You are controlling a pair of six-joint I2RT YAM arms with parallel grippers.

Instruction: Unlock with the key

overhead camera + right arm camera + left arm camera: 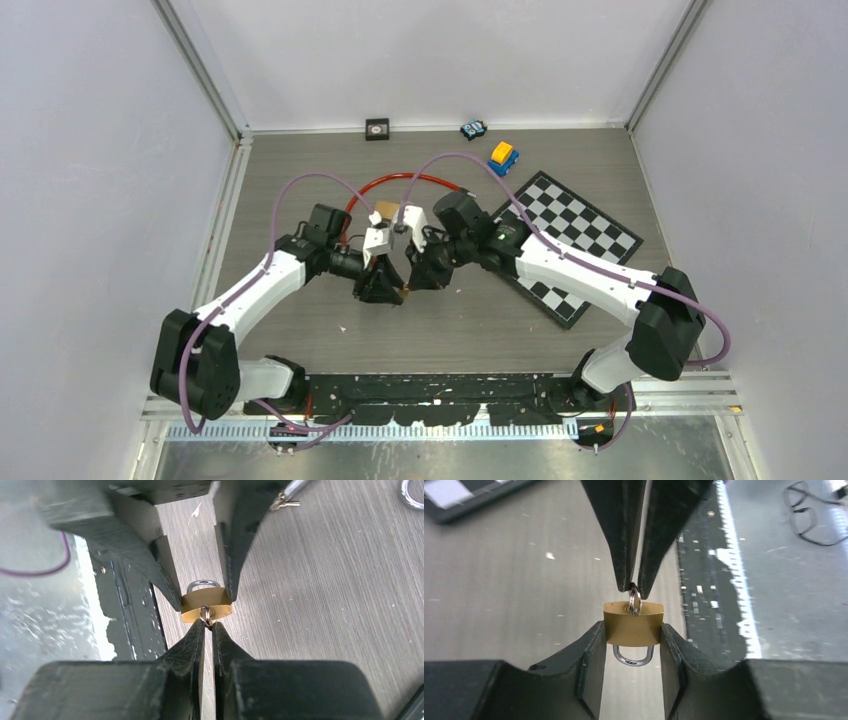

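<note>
A small brass padlock (pixel 633 627) hangs above the table, its silver shackle (pixel 634 656) closed and pointing towards the left wrist camera. My left gripper (pixel 633 636) is shut on the padlock body, one finger on each side face. My right gripper (pixel 208 625) comes from the opposite side, jaws nearly together at the keyhole face, shut on the key. Only the key's ring (pixel 205 614) shows; the key itself is hidden between the fingertips and the lock. In the top view both grippers meet at the padlock (pixel 404 291) in the middle of the table.
A checkerboard (pixel 575 235) lies to the right under the right arm. A red cable loop (pixel 400 180) and a tan block (pixel 380 238) sit just behind the grippers. A yellow-blue toy car (pixel 503 157), a small blue toy (pixel 473 129) and a black box (pixel 377 128) lie at the back wall.
</note>
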